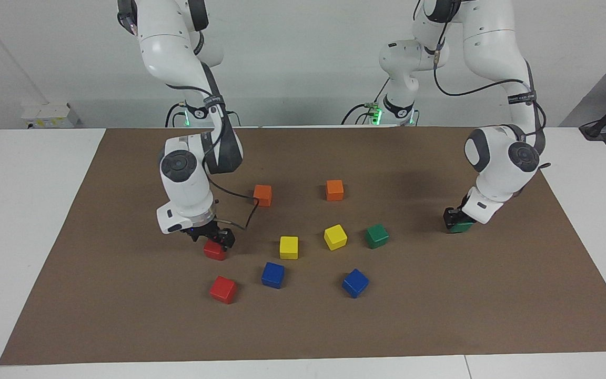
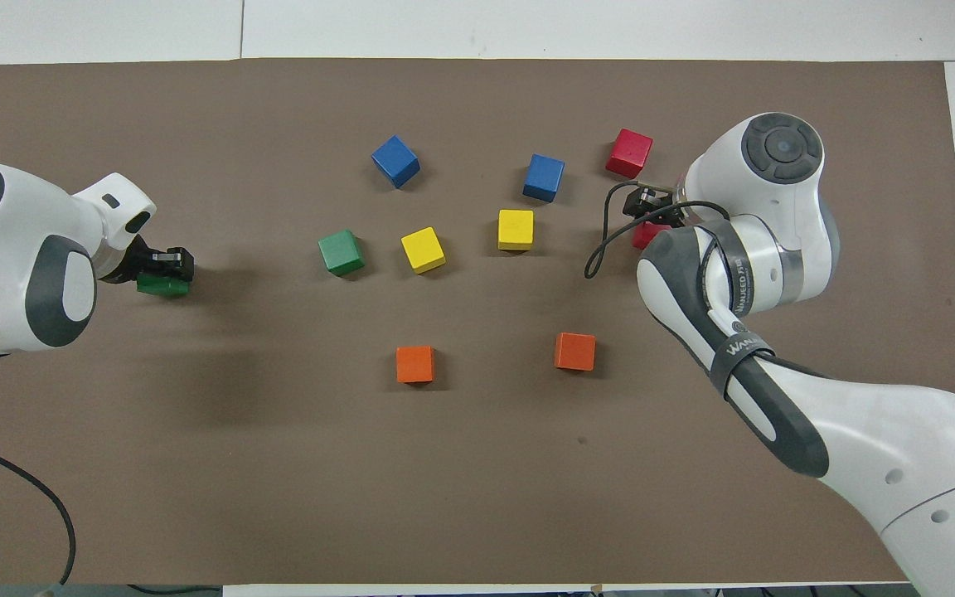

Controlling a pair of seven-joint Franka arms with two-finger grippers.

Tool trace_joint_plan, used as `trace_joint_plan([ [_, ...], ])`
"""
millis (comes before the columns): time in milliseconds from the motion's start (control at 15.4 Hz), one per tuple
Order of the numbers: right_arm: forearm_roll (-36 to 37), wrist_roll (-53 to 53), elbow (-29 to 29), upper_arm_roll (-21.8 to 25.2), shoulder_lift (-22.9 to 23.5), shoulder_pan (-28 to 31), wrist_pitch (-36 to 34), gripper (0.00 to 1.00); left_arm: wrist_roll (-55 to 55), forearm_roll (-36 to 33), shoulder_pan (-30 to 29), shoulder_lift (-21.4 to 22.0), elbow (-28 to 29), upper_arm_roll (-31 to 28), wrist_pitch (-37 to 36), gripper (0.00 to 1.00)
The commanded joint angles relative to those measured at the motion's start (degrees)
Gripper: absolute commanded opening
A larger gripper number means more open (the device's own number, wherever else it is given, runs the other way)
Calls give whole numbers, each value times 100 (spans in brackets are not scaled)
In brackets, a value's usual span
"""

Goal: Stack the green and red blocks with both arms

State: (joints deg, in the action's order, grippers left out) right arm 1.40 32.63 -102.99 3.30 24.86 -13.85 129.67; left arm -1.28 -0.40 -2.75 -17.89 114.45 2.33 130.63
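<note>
Facing view
Left gripper: we see it low at the left arm's end of the mat, its black fingers clamped tight on a dark green cube; the cube sits at or just above the mat, we cannot tell which.
Right gripper: down on top of a red cube, fingers spread wide to either side of it; we cannot tell whether they press its faces.
Second red cube: matte, square-edged, flat on the mat, farther from the robots than the first and near it.
Second green cube: free on the mat, turned slightly, beside a yellow cube.
Mat: dull brown sheet, smooth, over a white table.
Arms: we note glossy white shells, dark grey joint caps, black cables.

Overhead view
Left gripper: over the held green cube, whose top and one side show under the fingers.
Right gripper: mostly hidden by its own wrist; only a sliver of the red cube shows beneath.
Loose red cube: just beside a blue cube.
Loose green cube: beside a yellow cube.
Others: a second yellow cube, a second blue cube, and two orange cubes nearer the robots.
</note>
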Motion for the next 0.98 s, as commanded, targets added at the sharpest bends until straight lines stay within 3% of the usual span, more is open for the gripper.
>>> trace_joint_plan([
  [0,71,-117,-151,-22,-25,23,182,100,-83,14,-67,14,69,40,147,100],
  [130,71,-126,-177,-22,-33,23,190,100,-92,5,-76,49,-36,31,24,100],
  [260,71,-134,-239,-31,-51,-3,251,98,92,14,28,58,-534,22,-587,100],
  [390,71,-143,-318,-22,-60,5,339,88,1002,14,396,-47,-1264,40,-1327,100],
  [520,71,-143,-379,-31,-78,-12,375,76,2100,58,870,-179,-1618,57,-1462,100],
  [650,71,-152,-406,-31,-78,-3,471,52,3103,58,1328,-223,-1583,57,-1235,100],
  [846,62,-152,-415,-31,-78,-12,489,0,4027,49,1865,-460,-1583,40,-857,100],
  [911,62,-152,-406,-31,-78,-12,489,0,4222,49,2014,-574,-1610,40,-734,100],
])
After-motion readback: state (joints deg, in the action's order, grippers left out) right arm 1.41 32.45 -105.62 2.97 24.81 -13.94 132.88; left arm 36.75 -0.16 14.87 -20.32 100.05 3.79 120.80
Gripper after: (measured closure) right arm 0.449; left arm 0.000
